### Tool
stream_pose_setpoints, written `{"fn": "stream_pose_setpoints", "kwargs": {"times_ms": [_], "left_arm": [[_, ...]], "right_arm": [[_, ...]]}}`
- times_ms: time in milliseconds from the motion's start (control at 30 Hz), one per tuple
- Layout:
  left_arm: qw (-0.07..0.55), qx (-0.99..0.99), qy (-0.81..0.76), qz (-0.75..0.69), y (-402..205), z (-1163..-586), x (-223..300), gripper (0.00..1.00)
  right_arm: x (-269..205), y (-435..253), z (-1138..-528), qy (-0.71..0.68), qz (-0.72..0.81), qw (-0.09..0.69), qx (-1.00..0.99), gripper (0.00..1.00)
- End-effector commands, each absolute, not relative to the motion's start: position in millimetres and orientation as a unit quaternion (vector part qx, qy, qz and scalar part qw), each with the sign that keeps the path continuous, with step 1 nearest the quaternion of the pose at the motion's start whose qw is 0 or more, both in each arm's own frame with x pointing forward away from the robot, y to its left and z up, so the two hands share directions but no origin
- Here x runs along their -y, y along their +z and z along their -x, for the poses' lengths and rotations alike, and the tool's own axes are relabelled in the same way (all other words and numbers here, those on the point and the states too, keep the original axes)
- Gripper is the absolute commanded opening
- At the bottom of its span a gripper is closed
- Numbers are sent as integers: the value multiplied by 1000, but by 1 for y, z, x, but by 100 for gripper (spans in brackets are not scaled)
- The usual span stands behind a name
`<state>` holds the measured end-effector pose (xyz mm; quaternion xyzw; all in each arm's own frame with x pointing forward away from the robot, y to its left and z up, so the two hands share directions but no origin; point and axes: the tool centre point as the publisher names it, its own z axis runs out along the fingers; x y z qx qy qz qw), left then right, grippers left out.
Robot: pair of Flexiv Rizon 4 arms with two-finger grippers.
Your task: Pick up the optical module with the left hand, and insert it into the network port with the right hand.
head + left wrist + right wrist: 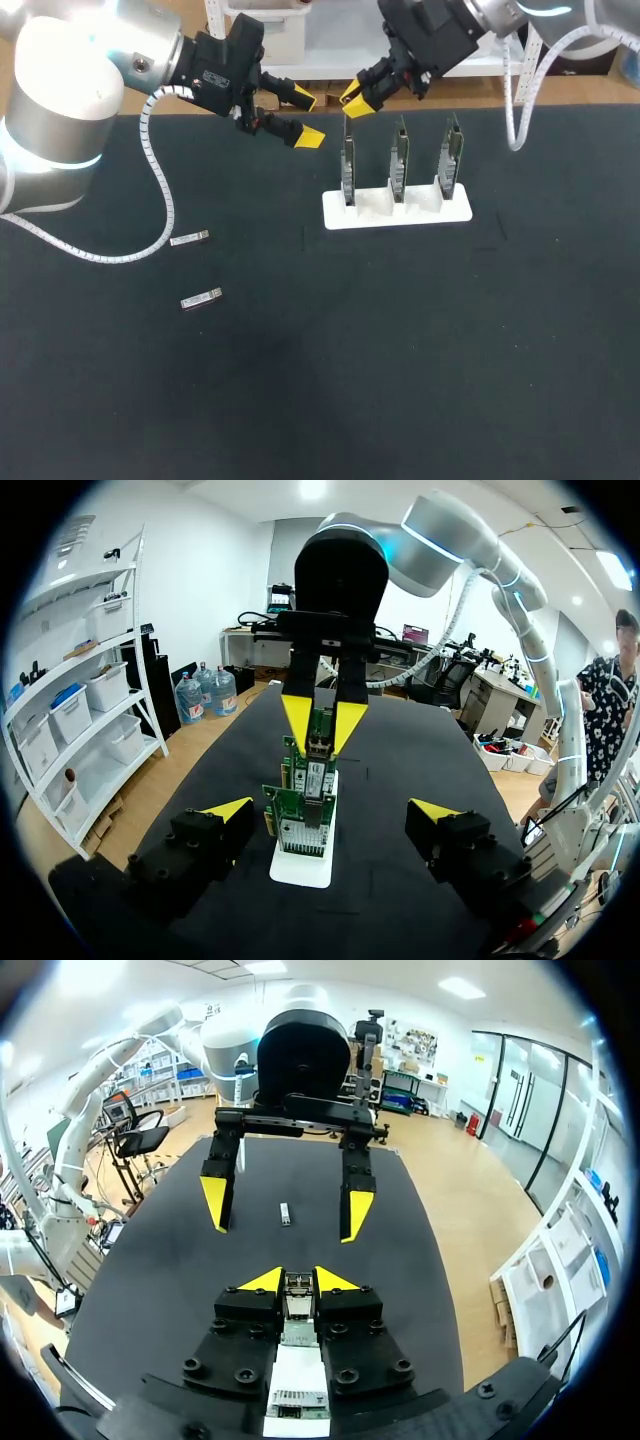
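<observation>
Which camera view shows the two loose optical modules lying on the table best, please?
The head view: it looks down on one optical module and the second, lying apart on the dark table. The right wrist view shows only one, small and distant; the left wrist view shows neither.

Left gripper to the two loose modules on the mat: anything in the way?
Nothing visible. The left gripper hangs open by the rack; the nearer module and the farther module lie on bare mat. The left arm's white cable hangs close beside the nearer one, not over it.
</observation>
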<state>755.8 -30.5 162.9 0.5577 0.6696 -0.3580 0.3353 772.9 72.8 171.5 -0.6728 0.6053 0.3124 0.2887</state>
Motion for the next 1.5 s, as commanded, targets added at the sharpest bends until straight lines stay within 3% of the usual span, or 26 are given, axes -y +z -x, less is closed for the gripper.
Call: {"fn": "stream_pose_setpoints", "kwargs": {"times_ms": [33, 1500], "left_arm": [[332, -672, -356, -558, 164, -757, 32, 100], [332, -672, -356, -558, 164, -757, 32, 100]], "right_arm": [[-71, 172, -773, 314, 673, 290, -603, 0], [-71, 172, -768, 316, 674, 293, -601, 0]]}}
